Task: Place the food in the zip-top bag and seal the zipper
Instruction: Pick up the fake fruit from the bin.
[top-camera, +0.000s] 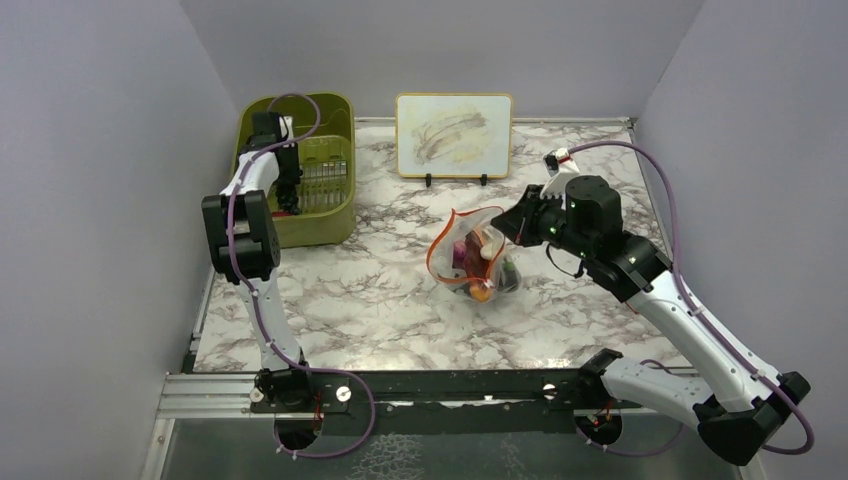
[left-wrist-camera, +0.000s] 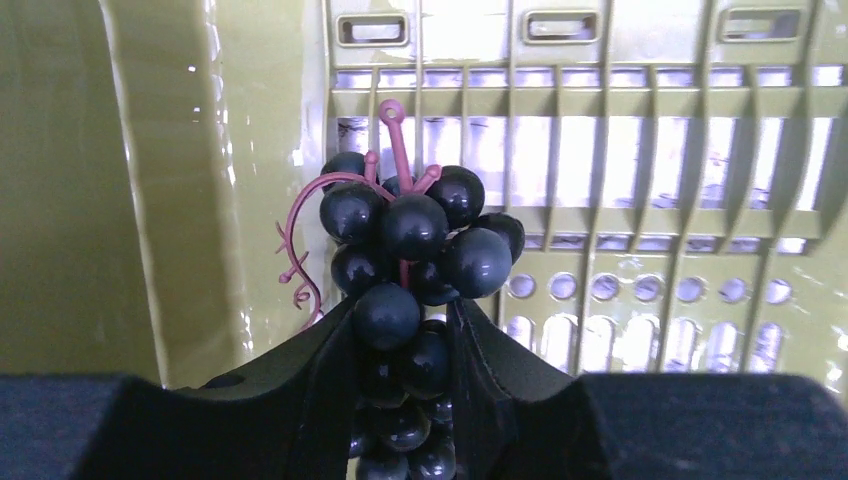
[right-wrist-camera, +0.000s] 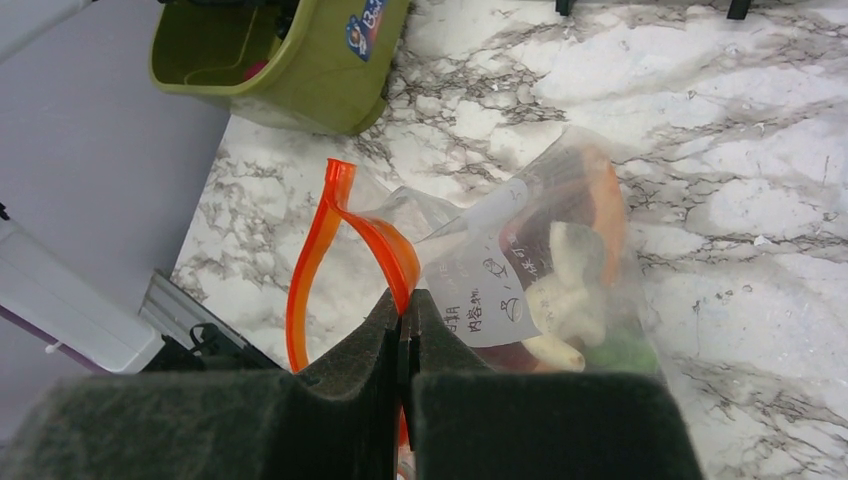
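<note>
Left claw (left-wrist-camera: 405, 330): inside the olive-green bin (top-camera: 335, 215), at the far-left corner of the surface (top-camera: 380, 310). Its two fingers lie against both sides of the grapes (left-wrist-camera: 415, 235).
Grapes: dark purple bunch. Its lower half is between the fingers and its stem end points away from the claw (so the long axis runs along the claw's own line).
Right claw (right-wrist-camera: 405, 330): fingers together, clamped on the zipper (right-wrist-camera: 310, 260) at the bag's mouth.
Zip-top bag (right-wrist-camera: 560, 250): near the middle of the surface, held up by its mouth. Several toy foods (top-camera: 478, 270) are already inside, and the orange-red strip gapes open in a loop.
Key relation: the bag lies to the right of the left claw, well apart. Its mouth seems to face left, toward the bin.
Nearer arm: the left arm has the grapes and the right arm only holds the bag.
</note>
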